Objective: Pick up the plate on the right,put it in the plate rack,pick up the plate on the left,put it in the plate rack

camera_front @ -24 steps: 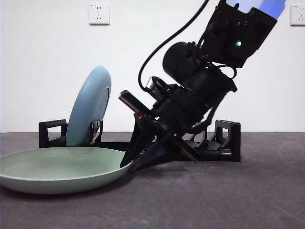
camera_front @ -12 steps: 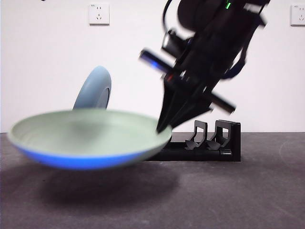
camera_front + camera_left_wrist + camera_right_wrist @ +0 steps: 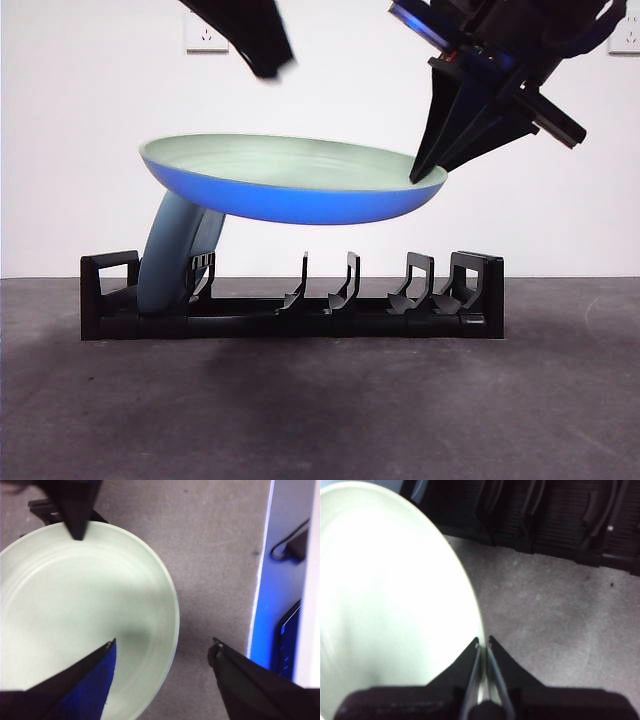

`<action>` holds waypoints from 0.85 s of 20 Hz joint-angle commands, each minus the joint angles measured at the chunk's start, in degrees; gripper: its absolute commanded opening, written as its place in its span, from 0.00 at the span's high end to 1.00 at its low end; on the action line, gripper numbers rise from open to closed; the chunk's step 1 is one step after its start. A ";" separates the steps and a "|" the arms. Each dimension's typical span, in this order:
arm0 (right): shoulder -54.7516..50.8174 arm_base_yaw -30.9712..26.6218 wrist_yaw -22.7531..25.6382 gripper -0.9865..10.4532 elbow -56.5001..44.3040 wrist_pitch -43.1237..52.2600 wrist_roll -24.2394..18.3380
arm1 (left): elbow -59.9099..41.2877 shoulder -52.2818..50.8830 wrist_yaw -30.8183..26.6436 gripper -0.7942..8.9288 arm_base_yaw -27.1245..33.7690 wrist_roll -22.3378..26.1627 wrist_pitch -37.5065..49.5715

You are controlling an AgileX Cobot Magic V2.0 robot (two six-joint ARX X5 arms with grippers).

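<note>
A pale green plate [image 3: 290, 165] with a blue underside hangs nearly level in the air above the plate rack [image 3: 470, 300]. My right gripper [image 3: 428, 175] is shut on its right rim; in the right wrist view the jaws [image 3: 482, 642] pinch the edge of the green plate [image 3: 385, 590]. My left gripper [image 3: 163, 644] hovers open above the green plate [image 3: 75, 610], touching nothing, and shows as a blurred black tip [image 3: 265, 65] in the front view. A pale blue plate [image 3: 175, 255] leans upright in the rack's left end.
The long black rack [image 3: 545, 520] runs across the table's middle, with several free slotted dividers [image 3: 345, 285] right of the blue plate. Bare grey table [image 3: 320, 410] lies in front of it. A white wall stands behind.
The right gripper has carried the green plate up off the table and rightward until it hangs above the rack. The left gripper has come into the front view at the top.
</note>
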 commanded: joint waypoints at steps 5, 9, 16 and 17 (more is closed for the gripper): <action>-1.92 -0.02 -0.33 0.92 -0.09 -1.40 -1.01 | -0.04 10.45 -4.55 0.60 -1.09 5.97 2.62; -1.95 -0.02 -0.63 0.92 -0.09 -2.69 -1.14 | -0.04 13.38 -4.72 0.73 -1.05 7.56 5.42; -1.95 -1.92 -6.29 0.92 -0.09 -2.91 -1.46 | -0.04 13.84 -4.13 0.93 -1.01 8.59 6.34; -2.08 -2.25 -6.36 0.91 -0.09 -2.93 -1.79 | -0.04 13.84 -4.09 0.93 -1.01 8.55 6.45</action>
